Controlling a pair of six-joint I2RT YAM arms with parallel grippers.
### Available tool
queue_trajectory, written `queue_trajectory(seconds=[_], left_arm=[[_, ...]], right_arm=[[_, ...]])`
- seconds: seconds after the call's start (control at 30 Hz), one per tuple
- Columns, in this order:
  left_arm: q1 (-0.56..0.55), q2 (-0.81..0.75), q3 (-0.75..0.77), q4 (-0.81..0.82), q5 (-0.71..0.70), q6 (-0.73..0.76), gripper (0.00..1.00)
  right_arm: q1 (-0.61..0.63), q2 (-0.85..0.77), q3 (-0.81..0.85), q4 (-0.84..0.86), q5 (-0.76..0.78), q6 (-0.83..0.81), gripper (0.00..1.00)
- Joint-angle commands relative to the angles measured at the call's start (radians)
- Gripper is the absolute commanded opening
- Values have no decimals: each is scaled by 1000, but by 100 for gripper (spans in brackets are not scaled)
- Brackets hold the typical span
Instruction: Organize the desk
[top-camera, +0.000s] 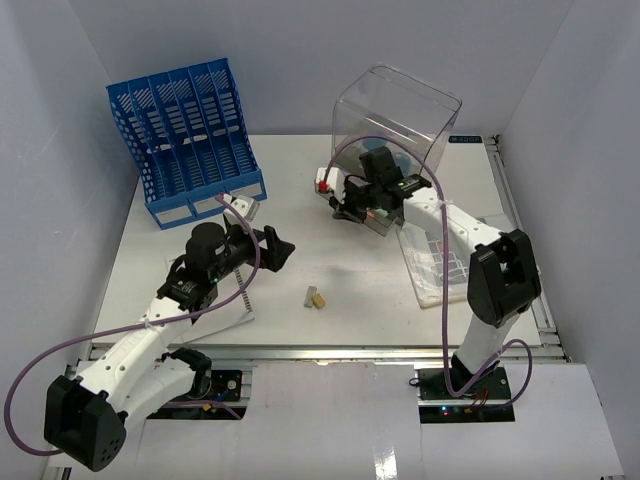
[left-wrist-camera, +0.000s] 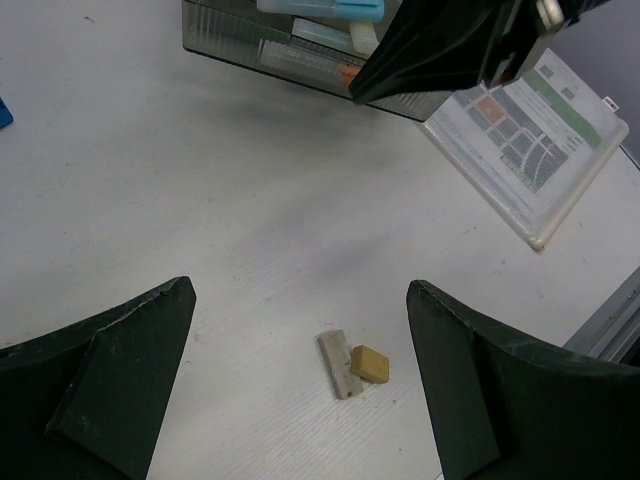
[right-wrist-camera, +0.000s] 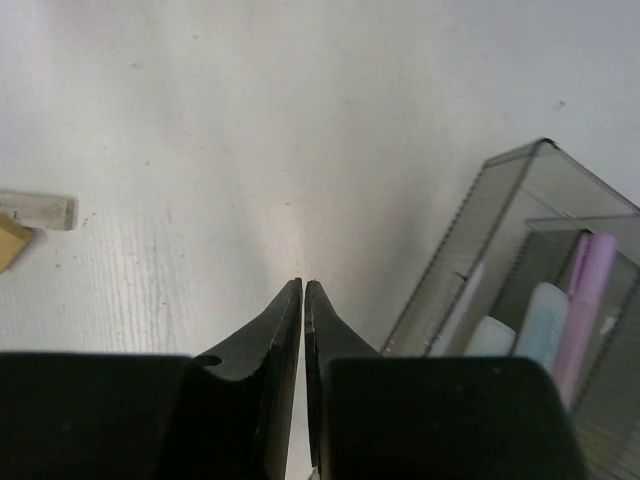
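The desk (top-camera: 350, 325) is a wide white top with an aluminium rail along its front. A grey strip (left-wrist-camera: 338, 363) and a small yellow block (left-wrist-camera: 369, 363) lie side by side on it, also seen from above as a small grey and yellow pair (top-camera: 316, 297). My left gripper (left-wrist-camera: 300, 288) hovers wide open just behind them with nothing between its fingers; from above, the left gripper (top-camera: 272, 250) is left of centre. My right gripper (right-wrist-camera: 303, 285) is shut on nothing, well above bare desk beside a clear pen tray (right-wrist-camera: 530, 280). In the top view the right gripper (top-camera: 343, 211) sits at the tray's left end.
A blue slotted file rack (top-camera: 190, 135) stands at the back left and a clear plastic box (top-camera: 400, 115) at the back right. A laminated sheet (top-camera: 435, 265) lies at the right. White paper (top-camera: 235, 305) lies under the left arm.
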Motion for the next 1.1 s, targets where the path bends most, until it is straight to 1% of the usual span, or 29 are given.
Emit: queue_trajectory(seconds=[0.0, 0.03, 0.13, 0.3, 0.4, 0.5, 0.6, 0.77, 0.9, 1.07], left_arm=[[4, -26, 2, 2, 7, 6, 98], [4, -26, 2, 2, 5, 7, 98], [4, -26, 4, -1, 4, 9, 98], [4, -28, 5, -3, 7, 12, 98], [4, -29, 5, -4, 8, 12, 98], [4, -32, 6, -5, 5, 12, 98], [4, -34, 5, -3, 4, 12, 98], [4, -38, 7, -6, 7, 13, 98], [4, -43, 5, -6, 8, 13, 98], [4, -48, 5, -6, 8, 13, 98]], right_arm=[[55, 87, 46, 2, 221, 25, 8], [58, 98, 57, 13, 275, 57, 8], [58, 156, 113, 14, 347, 86, 8], [57, 181, 125, 13, 388, 89, 8], [57, 159, 111, 23, 381, 94, 8], [58, 94, 85, 62, 394, 105, 8], [57, 28, 76, 79, 437, 107, 8], [43, -39, 35, 90, 525, 78, 8], [11, -46, 10, 91, 583, 61, 8], [-23, -15, -6, 90, 666, 32, 8]])
